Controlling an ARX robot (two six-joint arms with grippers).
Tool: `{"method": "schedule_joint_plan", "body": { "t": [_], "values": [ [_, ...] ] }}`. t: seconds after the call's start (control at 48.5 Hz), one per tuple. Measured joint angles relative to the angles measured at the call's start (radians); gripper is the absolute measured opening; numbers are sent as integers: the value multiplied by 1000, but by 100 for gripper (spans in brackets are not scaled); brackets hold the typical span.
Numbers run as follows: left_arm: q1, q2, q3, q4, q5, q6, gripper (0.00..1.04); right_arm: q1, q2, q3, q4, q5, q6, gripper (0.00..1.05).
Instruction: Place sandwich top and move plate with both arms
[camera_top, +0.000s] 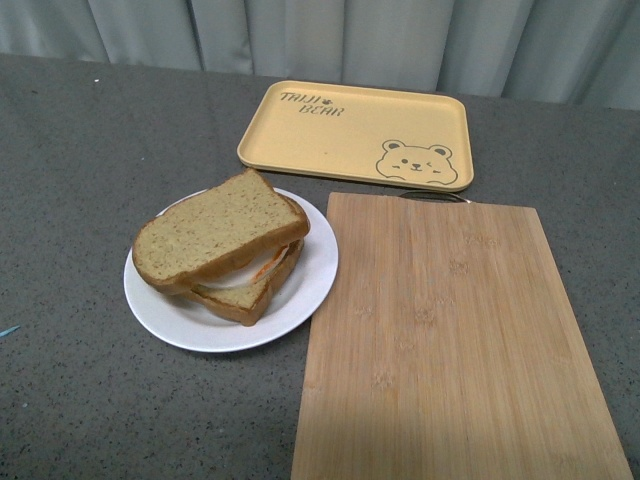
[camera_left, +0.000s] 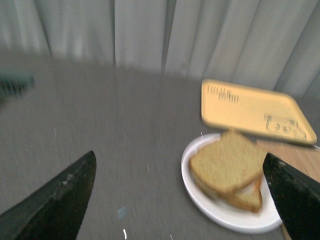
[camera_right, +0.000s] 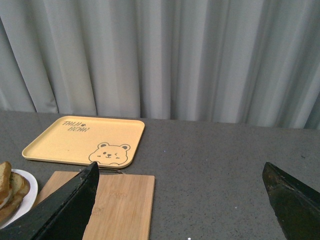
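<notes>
Jaws wide apart; sandwich top (camera_top: 220, 235) on plate (camera_top: 195, 326)

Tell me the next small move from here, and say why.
Probably bring both claws in toward opposite edges of the plate. The sandwich top already sits in place on that plate, so only the two-arm plate move seems left. The left claw and the right claw both stand open, gripping nothing, and neither arm shows near the plate in the front view.
</notes>
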Motion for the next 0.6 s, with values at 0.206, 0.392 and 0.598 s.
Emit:
{"method": "schedule_joint_plan", "body": {
  "t": [0.206,0.392,0.598],
  "values": [
    [-26,346,27,81,2,-214,98,0,0,0,0,0,0,95],
    [-48,826,71,368,127,-457,98,0,0,0,0,0,0,95],
    [-87,1257,113,581,200,-650,98,0,0,0,0,0,0,95]
  ]
}}
